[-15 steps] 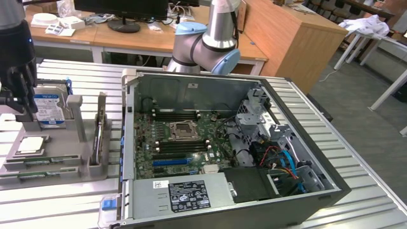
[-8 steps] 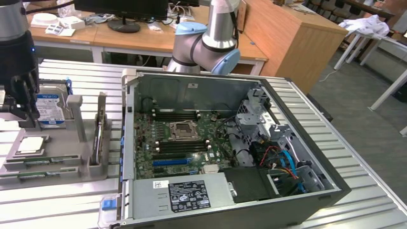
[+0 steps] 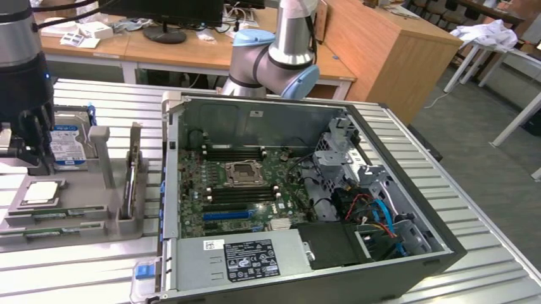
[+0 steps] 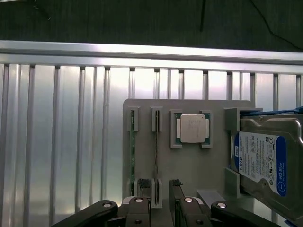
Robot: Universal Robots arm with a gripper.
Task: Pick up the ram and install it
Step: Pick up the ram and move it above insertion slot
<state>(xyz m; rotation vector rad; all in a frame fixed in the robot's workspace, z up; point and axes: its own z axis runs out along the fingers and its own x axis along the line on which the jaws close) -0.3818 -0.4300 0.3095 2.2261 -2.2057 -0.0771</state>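
Two thin green ram sticks stand on edge in slots of a grey parts holder (image 4: 189, 165); one ram stick (image 4: 132, 158) lies beside the other (image 4: 156, 158). They also appear as green strips (image 3: 52, 216) in the exterior view, at its left. My gripper (image 4: 162, 205) hovers open above the holder, its black fingers (image 4: 142, 208) on either side of the line of the second stick, holding nothing. In the exterior view the gripper (image 3: 34, 166) hangs over the holder's far end. The open computer case (image 3: 439, 247) shows the motherboard with black memory slots (image 3: 241, 193).
On the holder also sit a silver CPU (image 4: 191, 128) and a blue-labelled hard drive (image 4: 262, 161). A power supply (image 3: 245, 259), drive cage and cables (image 3: 372, 209) fill the case's near and right side. Everything rests on a ribbed aluminium table (image 3: 85, 272).
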